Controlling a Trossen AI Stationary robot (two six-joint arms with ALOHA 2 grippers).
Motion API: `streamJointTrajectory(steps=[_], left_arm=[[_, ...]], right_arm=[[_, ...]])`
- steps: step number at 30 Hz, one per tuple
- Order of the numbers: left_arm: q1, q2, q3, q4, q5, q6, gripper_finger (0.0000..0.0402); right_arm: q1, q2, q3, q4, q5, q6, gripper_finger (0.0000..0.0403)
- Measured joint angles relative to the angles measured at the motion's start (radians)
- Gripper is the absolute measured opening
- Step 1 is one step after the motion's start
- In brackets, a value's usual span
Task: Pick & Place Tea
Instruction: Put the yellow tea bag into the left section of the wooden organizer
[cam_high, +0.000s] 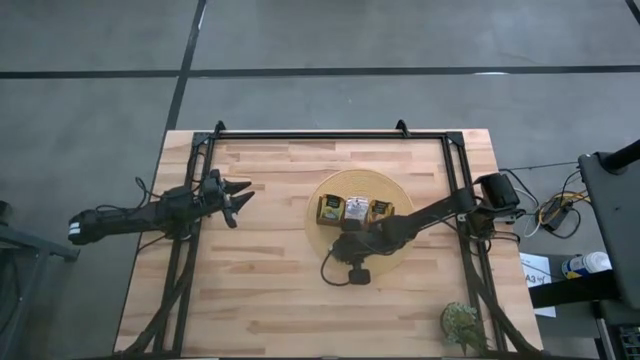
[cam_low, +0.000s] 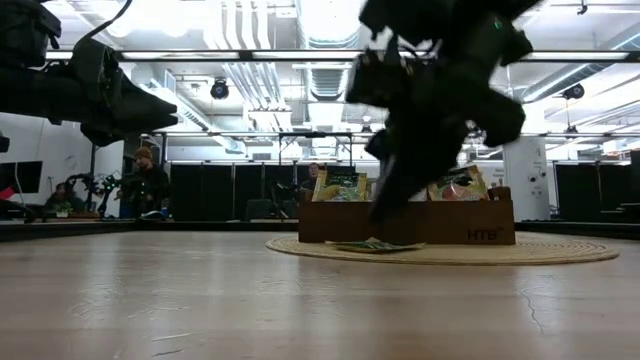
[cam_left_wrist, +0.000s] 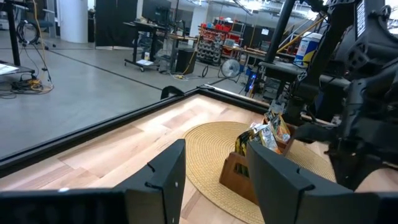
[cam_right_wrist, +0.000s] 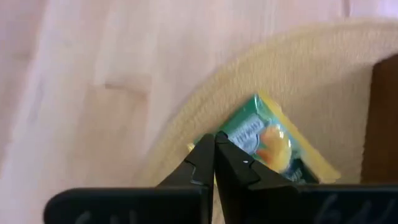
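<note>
Pale wooden table (cam_high: 270, 300), plank-jointed, smooth with a soft sheen, lower half of the high view. Woven straw-like round mat (cam_high: 318, 240), ribbed and matt, at centre. Brown wooden tray (cam_low: 470, 225), matt, right of centre in the low view. Glossy printed tea packet (cam_right_wrist: 273, 140), green and orange. Matt black plastic-looking fingers (cam_left_wrist: 165, 177).

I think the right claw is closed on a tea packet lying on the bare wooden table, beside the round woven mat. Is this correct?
Not quite. The right claw is closed above the tea packet, not on it, and the packet lies on the round woven mat, near its edge, not on the bare wooden table. The right wrist view shows this.
</note>
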Motion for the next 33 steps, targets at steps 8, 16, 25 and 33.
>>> streamJointTrajectory(steps=[8,16,25,33], left_arm=[[0.0,0.0,0.0,0.0,0.0,0.0,0.0163],[0.0,0.0,0.0,0.0,0.0,0.0,0.0163],[0.0,0.0,0.0,0.0,0.0,0.0,0.0163],[0.0,0.0,0.0,0.0,0.0,0.0,0.0163]], right_arm=[[0.009,0.001,0.124,-0.148,-0.008,-0.051,0.0008],[0.008,0.005,0.132,-0.141,-0.008,-0.105,0.0046],[0.007,0.006,0.089,-0.036,0.027,-0.078,0.018],[-0.016,0.006,0.024,0.051,0.029,-0.016,0.0248]])
